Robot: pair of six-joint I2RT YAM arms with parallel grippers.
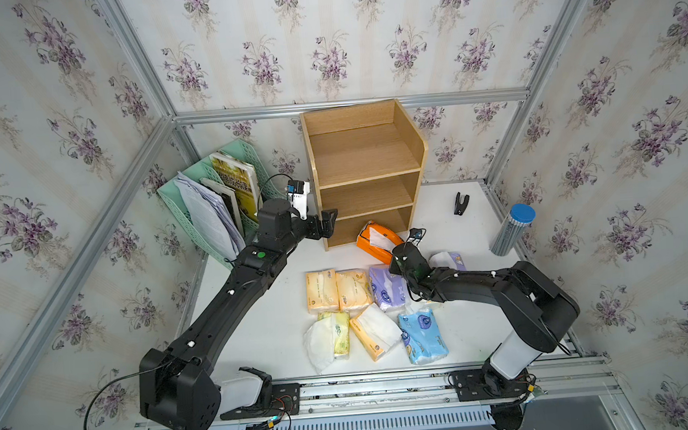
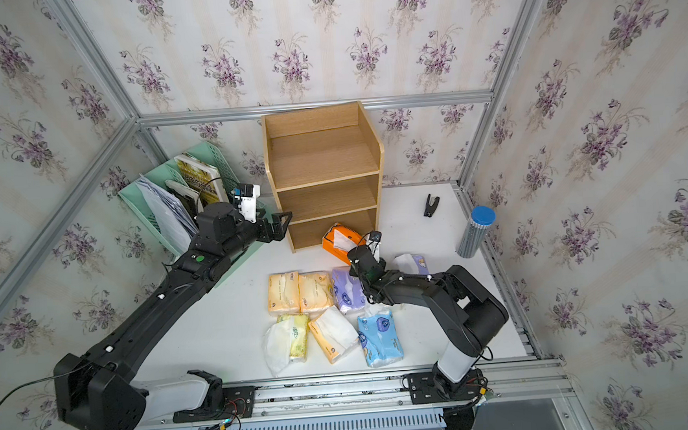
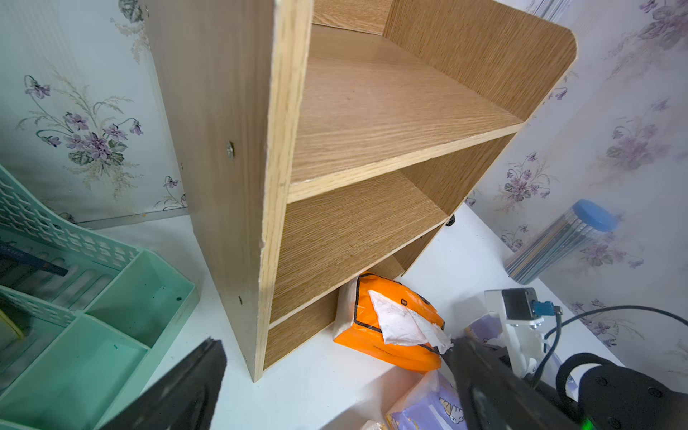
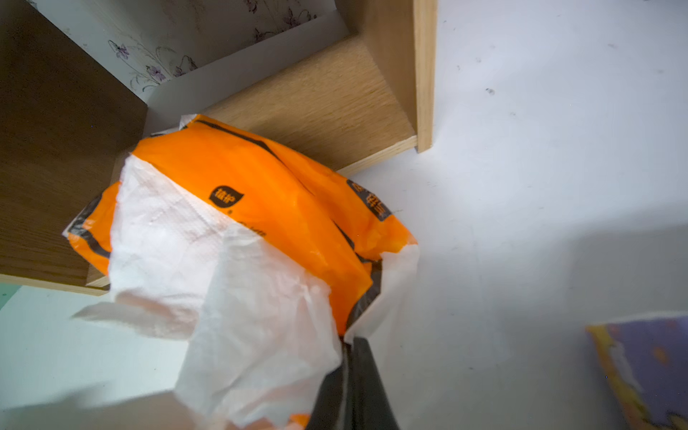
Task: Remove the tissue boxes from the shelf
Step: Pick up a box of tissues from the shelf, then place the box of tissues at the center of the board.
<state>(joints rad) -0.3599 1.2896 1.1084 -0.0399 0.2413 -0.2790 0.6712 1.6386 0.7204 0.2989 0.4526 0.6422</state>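
Nine tissue packs point(image 2: 283, 293) are visible in both top views. Eight lie on the white tabletop point(image 1: 275, 330) in front of the wooden shelf point(image 1: 363, 161). One pale orange pack point(image 1: 321, 291), a second pale orange pack point(image 1: 353, 290) and a purple pack point(image 1: 387, 288) lie side by side in a row. A yellow pack point(image 1: 338, 333), an opened pale orange pack point(image 1: 372, 333) with loose white tissue and a light blue pack point(image 1: 423, 336) form a nearer row. A second purple pack point(image 1: 453, 260) is partly hidden behind the right arm point(image 1: 481, 285), and another pack is mostly hidden under it. The ninth, a bright orange pack point(image 4: 260, 193), lies tilted. Its far end rests on the shelf's lowest board and its near end is out over the tabletop, with white tissue hanging from its slit. Right tool point(image 4: 350, 357): jaws closed together on the wrapper and tissue at this pack's near end. Left tool point(image 1: 330, 220): jaws spread wide, just beside the front edge of the shelf's left side panel, level with the lower tiers. A green file rack point(image 1: 195, 217) stands on the left arm's side of the shelf.
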